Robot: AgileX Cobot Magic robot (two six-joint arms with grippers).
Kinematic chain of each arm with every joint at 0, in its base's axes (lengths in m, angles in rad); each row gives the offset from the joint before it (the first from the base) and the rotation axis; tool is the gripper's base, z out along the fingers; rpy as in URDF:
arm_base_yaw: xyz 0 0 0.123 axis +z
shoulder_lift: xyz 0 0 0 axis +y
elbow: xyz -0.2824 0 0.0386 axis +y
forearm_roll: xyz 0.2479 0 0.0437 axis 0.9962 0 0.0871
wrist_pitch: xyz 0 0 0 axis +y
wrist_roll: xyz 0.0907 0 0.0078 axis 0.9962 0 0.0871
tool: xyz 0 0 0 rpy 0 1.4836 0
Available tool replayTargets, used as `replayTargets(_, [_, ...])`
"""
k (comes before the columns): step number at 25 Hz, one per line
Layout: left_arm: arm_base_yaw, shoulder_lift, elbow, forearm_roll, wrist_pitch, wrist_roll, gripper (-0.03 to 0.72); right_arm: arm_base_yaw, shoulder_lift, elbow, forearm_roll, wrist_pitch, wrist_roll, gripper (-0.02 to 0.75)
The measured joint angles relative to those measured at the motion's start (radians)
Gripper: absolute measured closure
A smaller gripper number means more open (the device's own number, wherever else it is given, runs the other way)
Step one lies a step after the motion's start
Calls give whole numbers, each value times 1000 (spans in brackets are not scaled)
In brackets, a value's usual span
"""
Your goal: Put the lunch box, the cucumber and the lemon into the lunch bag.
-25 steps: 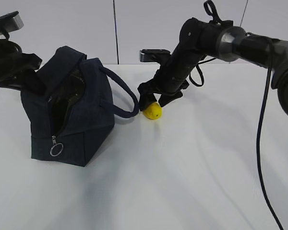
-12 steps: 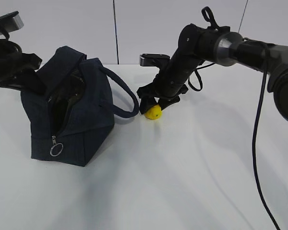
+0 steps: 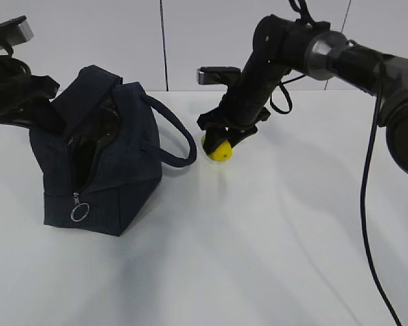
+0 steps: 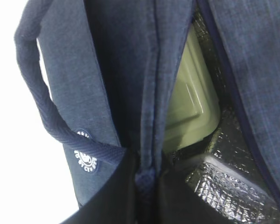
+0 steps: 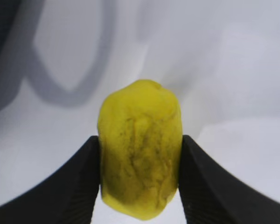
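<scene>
Lemon — clamped in right gripper, beside lunch bag

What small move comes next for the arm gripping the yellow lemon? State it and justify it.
Probably carry the small yellow oval lemon left, over the boxy navy fabric lunch bag. The right gripper is shut on it beside the bag's handle, the bag gapes open, and the sage-green-lidded lunch box is already inside.

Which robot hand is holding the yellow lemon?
The right gripper: its two fingers squeeze the lemon. The left gripper grips the lunch bag instead.
</scene>
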Motion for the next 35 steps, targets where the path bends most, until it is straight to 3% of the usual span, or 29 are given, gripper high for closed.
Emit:
replayTargets(8, [0, 0, 0, 0, 0, 0, 671, 0, -28, -115, 75, 26, 74, 356])
replayTargets(23, [0, 0, 0, -25, 7, 0, 671, 12, -175, -104, 479, 36, 78, 357])
replayTargets(28, [0, 0, 0, -33, 14, 0, 671, 96, -175, -74, 466, 36, 78, 357])
replayTargets(35, [0, 0, 0, -35, 15, 0, 671, 200, -159, -74, 303, 39, 85, 357])
